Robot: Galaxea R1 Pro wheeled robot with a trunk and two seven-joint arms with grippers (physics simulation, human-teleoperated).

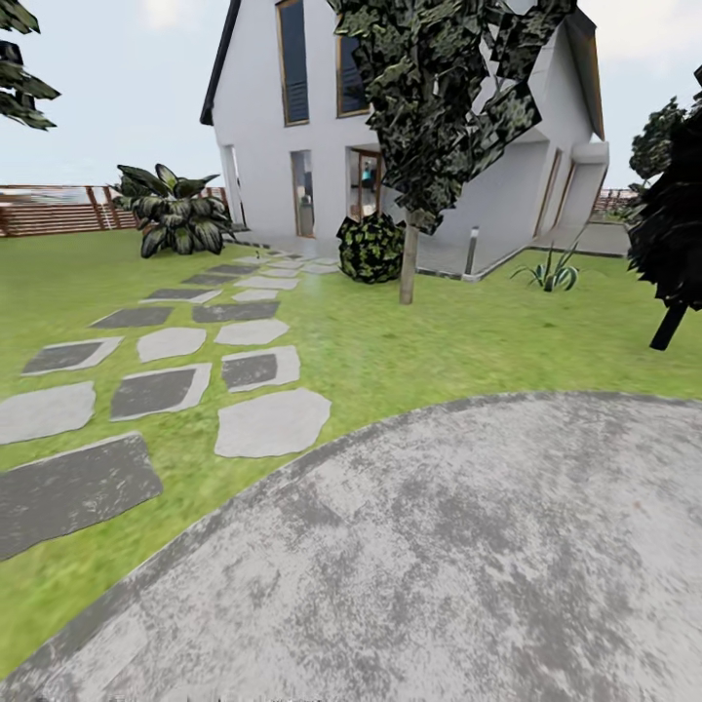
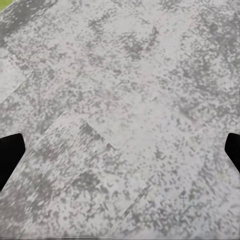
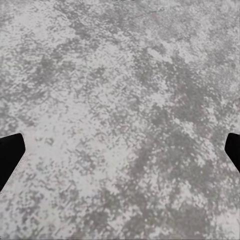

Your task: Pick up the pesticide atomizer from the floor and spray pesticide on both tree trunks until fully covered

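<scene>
Across the lawn (image 1: 419, 341) of the garden, one tree (image 1: 429, 97) with dark jagged foliage stands on a pale trunk (image 1: 409, 258) just beside a round shrub (image 1: 370, 248) in front of the white house (image 1: 409, 127); I cannot pick out the pesticide atomizer or any container here. Nearer, stepping stones (image 1: 171, 385) cross the grass toward a broad grey paved area (image 1: 468, 565). The left tool (image 2: 120, 150) and right tool (image 3: 120, 150) both hang wide open over that paving, holding nothing, so the likely slip is driving on and missing the atomizer, since it is still to be found.

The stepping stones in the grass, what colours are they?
The stepping stones are light grey and dark grey, mixed along the path. The head view shows them best.
</scene>
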